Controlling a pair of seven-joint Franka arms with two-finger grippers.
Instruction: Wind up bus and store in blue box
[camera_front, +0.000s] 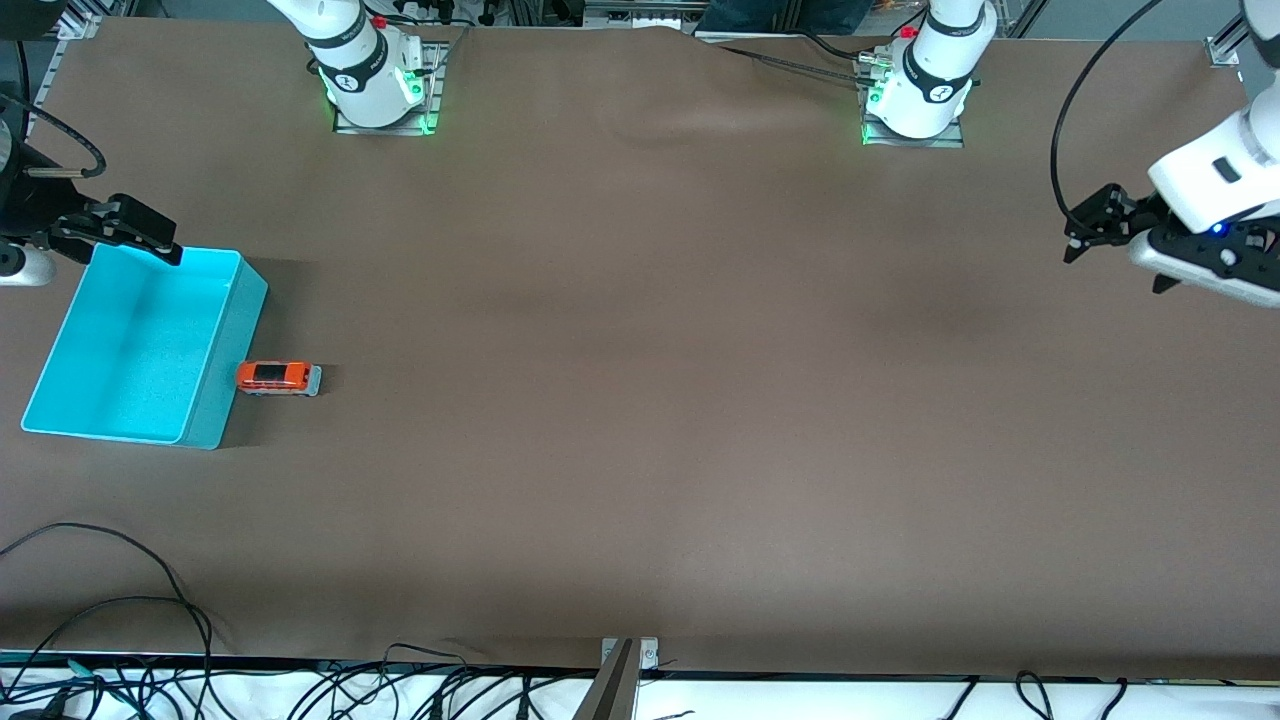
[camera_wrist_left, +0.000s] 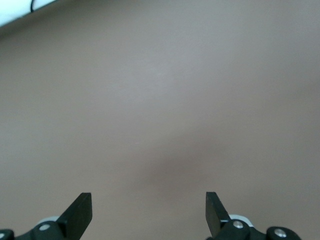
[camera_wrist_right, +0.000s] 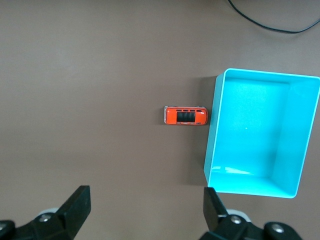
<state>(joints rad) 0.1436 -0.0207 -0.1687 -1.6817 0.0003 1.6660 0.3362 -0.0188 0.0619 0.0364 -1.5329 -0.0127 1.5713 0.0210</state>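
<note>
The bus (camera_front: 278, 377) is a tiny orange-red toy with a dark roof panel. It stands on its wheels on the brown table, close beside the long wall of the blue box (camera_front: 232, 340), on the side toward the left arm's end. The box is empty. In the right wrist view the bus (camera_wrist_right: 186, 115) lies just beside the box (camera_wrist_right: 260, 135). My right gripper (camera_front: 150, 235) hangs open and empty over the box's corner farthest from the front camera, and shows in its own view too (camera_wrist_right: 145, 197). My left gripper (camera_front: 1085, 228) waits open and empty over bare table (camera_wrist_left: 149, 202) at the left arm's end.
The two arm bases (camera_front: 375, 85) (camera_front: 915, 95) stand along the table's edge farthest from the front camera. Loose cables (camera_front: 150, 590) lie along the nearest edge, with a metal bracket (camera_front: 630, 655) at its middle. Brown table (camera_front: 640, 400) stretches wide between the bus and the left gripper.
</note>
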